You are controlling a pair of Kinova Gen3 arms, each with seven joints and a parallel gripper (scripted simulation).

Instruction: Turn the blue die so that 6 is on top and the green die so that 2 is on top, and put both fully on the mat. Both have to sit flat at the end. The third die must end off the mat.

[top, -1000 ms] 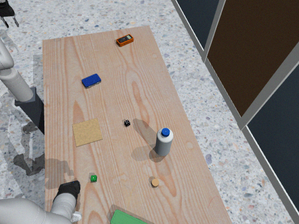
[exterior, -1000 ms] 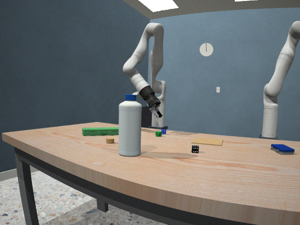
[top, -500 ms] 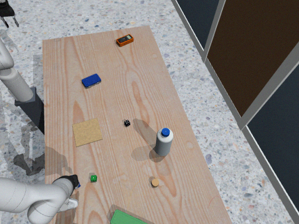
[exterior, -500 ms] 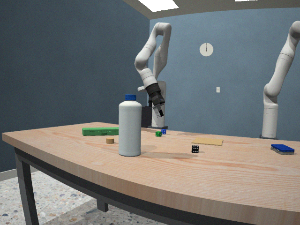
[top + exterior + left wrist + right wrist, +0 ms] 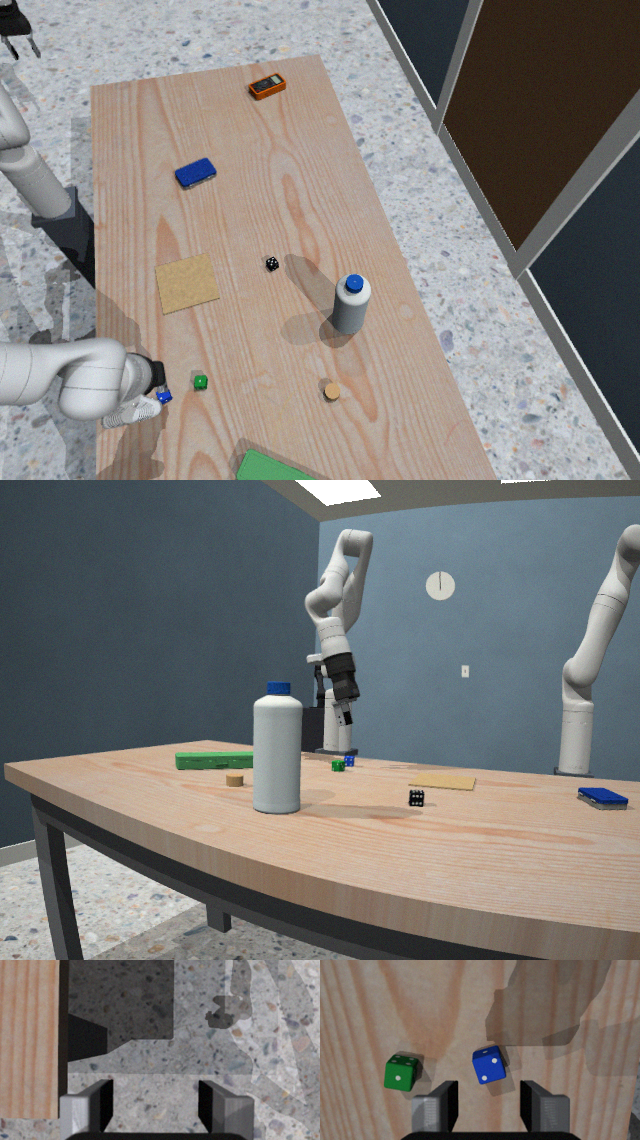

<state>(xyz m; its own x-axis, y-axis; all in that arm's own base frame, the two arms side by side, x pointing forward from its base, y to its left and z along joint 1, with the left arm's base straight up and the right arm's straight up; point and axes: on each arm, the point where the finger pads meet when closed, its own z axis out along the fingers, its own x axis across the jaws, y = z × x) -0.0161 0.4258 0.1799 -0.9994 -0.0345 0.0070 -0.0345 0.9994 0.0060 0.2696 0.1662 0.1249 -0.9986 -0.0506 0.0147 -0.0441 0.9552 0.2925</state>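
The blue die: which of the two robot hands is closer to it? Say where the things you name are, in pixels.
The right one. The right gripper (image 5: 489, 1098) is open just above the blue die (image 5: 163, 396) (image 5: 349, 761) (image 5: 489, 1065); the left gripper (image 5: 21, 47) (image 5: 155, 1098) hangs beyond the table's edge.

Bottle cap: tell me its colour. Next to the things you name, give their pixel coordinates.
The bottle cap (image 5: 354, 283) (image 5: 278, 688) is plain blue; it shows best in the top view.
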